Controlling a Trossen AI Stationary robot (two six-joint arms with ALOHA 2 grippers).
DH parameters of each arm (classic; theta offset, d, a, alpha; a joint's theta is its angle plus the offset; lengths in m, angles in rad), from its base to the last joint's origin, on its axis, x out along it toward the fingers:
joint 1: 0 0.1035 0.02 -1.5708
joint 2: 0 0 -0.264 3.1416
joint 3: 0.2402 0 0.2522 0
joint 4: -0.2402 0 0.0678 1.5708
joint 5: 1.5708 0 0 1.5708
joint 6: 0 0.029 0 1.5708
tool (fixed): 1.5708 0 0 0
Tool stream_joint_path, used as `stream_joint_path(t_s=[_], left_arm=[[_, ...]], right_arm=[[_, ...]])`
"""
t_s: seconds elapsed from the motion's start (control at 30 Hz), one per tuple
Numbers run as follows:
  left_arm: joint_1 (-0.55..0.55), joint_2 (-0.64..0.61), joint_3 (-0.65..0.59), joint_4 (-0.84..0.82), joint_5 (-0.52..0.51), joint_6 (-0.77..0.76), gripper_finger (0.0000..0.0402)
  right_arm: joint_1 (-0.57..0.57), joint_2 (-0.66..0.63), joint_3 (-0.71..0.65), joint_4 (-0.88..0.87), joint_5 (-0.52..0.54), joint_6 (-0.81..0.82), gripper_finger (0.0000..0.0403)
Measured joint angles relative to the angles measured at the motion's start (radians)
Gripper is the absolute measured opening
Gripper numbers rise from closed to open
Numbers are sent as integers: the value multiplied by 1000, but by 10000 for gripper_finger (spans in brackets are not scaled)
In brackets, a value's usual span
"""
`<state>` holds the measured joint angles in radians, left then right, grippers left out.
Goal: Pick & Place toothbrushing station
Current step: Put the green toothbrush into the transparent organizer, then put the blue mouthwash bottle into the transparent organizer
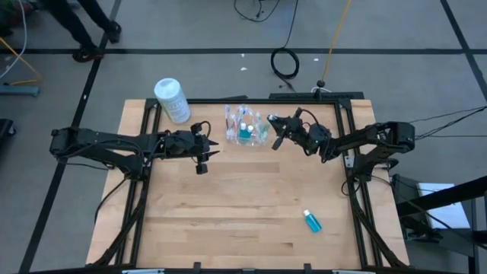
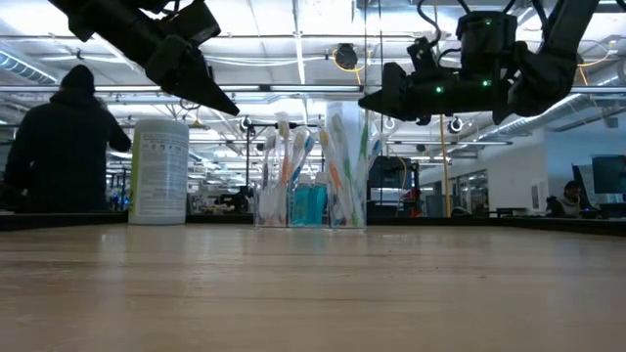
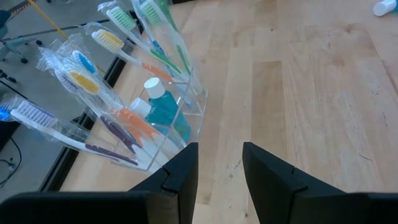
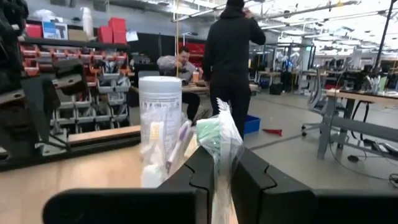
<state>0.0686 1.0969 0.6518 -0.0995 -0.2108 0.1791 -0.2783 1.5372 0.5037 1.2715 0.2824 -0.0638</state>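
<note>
The small blue tube (image 1: 312,221) lay nearest. Right gripper (image 1: 275,141) pinched a wrapped toothbrush (image 4: 219,140) in the clear plastic toothbrushing station (image 1: 245,127); left gripper (image 1: 204,154) hovered part-open, empty.

A clear holder (image 1: 245,128) with multicoloured brushes (image 3: 118,46), a white canister (image 1: 172,100) and a blue tube (image 1: 312,221) are seen on pale wood.

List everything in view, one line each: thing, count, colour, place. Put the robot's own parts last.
toothbrushing station: one, clear plastic, far middle of the table, holding toothbrushes and two blue tubes
toothbrushes: several, mixed colours, wrapped, standing in the station
white canister: one, far left corner
blue tube: one, lying loose, near right
table: one, light wood
people: at least two, one in dark clothes, in the room behind
left gripper: black, open, left of the station
right gripper: black, shut on a wrapped toothbrush at the station
</note>
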Motion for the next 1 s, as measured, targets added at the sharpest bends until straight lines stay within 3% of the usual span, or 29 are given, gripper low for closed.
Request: stream_joint_path(t_s=[0.23,0.6,1.0], left_arm=[[0,0,0,0,0,0,131],[0,0,0,0,0,0,131],[0,0,0,0,0,-4,131]], right_arm=[[0,0,0,-123,-75,1,24],[0,0,0,-157,-77,0,30],[0,-1,0,-226,-75,-9,124]])
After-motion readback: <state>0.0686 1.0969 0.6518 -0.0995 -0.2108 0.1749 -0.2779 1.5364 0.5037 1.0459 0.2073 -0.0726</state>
